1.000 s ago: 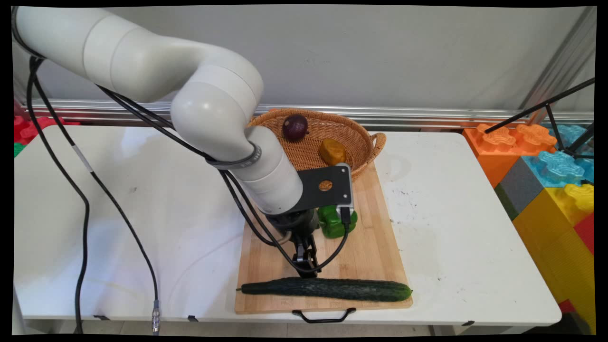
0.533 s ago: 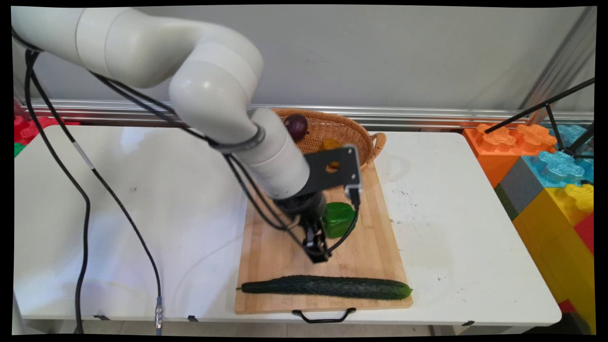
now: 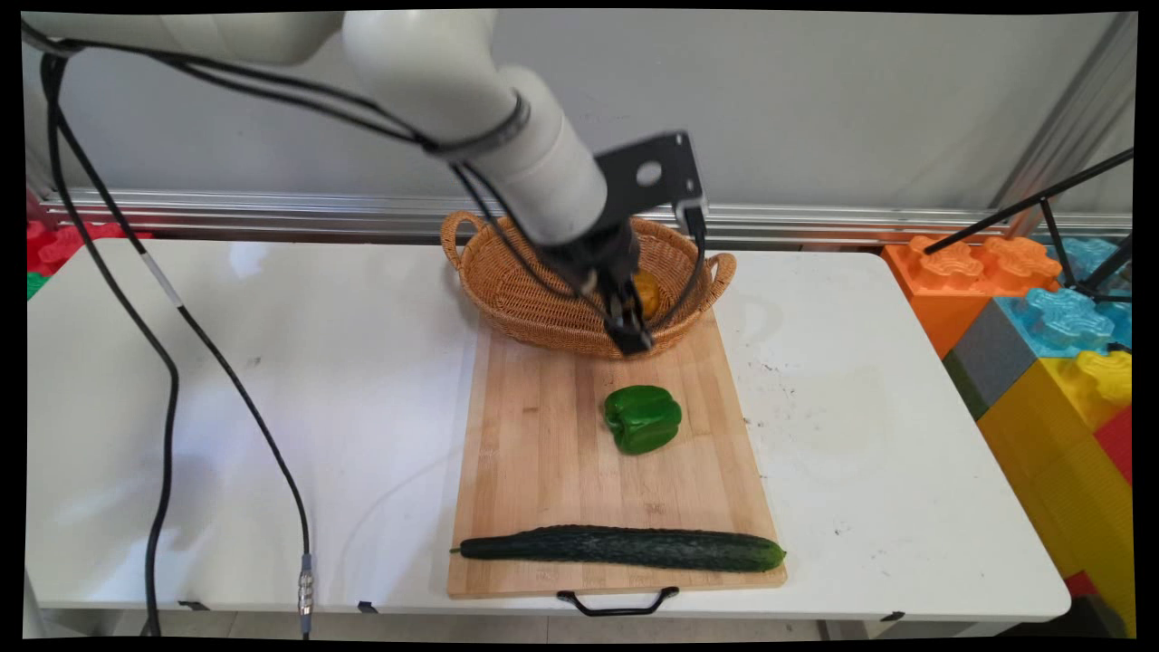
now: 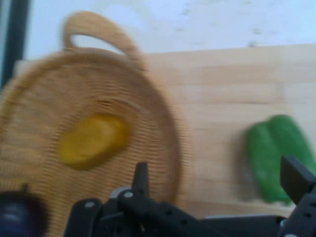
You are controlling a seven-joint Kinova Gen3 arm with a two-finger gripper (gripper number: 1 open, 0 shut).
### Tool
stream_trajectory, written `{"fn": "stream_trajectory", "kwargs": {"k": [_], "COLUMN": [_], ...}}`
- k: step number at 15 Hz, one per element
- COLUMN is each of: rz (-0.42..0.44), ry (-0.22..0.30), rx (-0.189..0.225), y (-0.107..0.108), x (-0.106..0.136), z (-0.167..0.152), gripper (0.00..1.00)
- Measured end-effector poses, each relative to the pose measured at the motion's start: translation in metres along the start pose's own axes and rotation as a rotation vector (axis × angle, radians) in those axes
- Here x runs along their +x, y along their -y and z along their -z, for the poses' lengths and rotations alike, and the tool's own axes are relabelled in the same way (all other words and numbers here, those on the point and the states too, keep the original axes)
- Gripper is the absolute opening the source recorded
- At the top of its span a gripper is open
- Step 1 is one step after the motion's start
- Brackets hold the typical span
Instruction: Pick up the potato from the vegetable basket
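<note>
My gripper (image 3: pixel 631 337) hangs in the air over the front rim of a wicker basket (image 3: pixel 525 290), open with nothing between its fingers (image 4: pixel 142 178). In the hand view the gripper (image 4: pixel 219 180) looks down on the basket (image 4: pixel 44 98), where a yellow-orange vegetable (image 4: pixel 93 140) lies and a dark purple one (image 4: pixel 17 217) shows at the bottom left. The yellow one (image 3: pixel 646 292) peeks out beside the gripper in the main view. A green pepper (image 3: pixel 642 418) (image 4: pixel 276 158) lies on the wooden cutting board (image 3: pixel 534 435), just in front of the gripper. A long cucumber (image 3: pixel 620 549) lies across the board's near end.
Black cables (image 3: pixel 163 407) hang from the arm over the table's left half. Large coloured building blocks (image 3: pixel 1041 308) and a black tripod leg (image 3: pixel 1032 204) stand off the table's right end. The board's black handle (image 3: pixel 617 602) juts over the table's front edge.
The gripper has risen from just above the cucumber and moved back over the pepper to the basket's front rim. The cucumber and pepper stay on the board.
</note>
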Motion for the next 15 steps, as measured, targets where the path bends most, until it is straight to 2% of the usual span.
{"fn": "stream_trajectory", "kwargs": {"k": [1,5,7,11,15], "rz": [-0.009,-0.032,-0.028,-0.043,-0.104], "ry": [0.001,0.008,0.018,0.038,0.043], "rx": [0.024,0.075,0.078,0.049,-0.017], "y": [0.013,0.05,0.064,0.09,0.107], "x": [0.0,-0.001,-0.004,-0.011,-0.013], "z": [0.0,-0.007,-0.018,-0.052,-0.093], "gripper": [1.0,1.0,1.0,1.0,1.0]}}
